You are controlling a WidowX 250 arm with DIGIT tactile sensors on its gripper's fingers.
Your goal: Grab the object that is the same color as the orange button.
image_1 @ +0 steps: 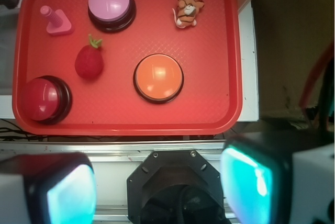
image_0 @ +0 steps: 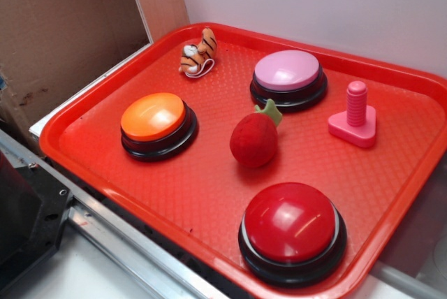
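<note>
Exterior view. Red tray point(image_0: 209, 194) holds all items; landmark is the orange button point(image_0: 155, 119), in the tray's left part. The tiger point(image_0: 198, 53) lies beyond the orange button, near the tray's far rim, apart from it. It rests on its side, long axis slanting from lower left to upper right in frame; white face at the lower-left end, striped back toward upper right. A thin white cord loops out on the tray just below it. Right of the orange button: strawberry point(image_0: 254, 140) with green leaf, near but not touching. Pink button point(image_0: 288, 75) sits further right and back; pink peg point(image_0: 355, 116) well to the right; red button point(image_0: 292, 228) right and toward the near rim. End effector not visible here.

Wrist view. Looking down on the tray point(image_1: 220, 51). Tiger point(image_1: 187, 8) is above and slightly right of the orange button point(image_1: 158, 77), close to the tray's upper-right corner; long axis runs roughly up-down in frame, tilted a little. End effector point(image_1: 159, 187) sits at the bottom edge, off the tray, its two fingers point(image_1: 246, 182) spread wide apart with nothing between them. Tiger lies well apart from it, past the orange button, slightly right of its midline.
</note>
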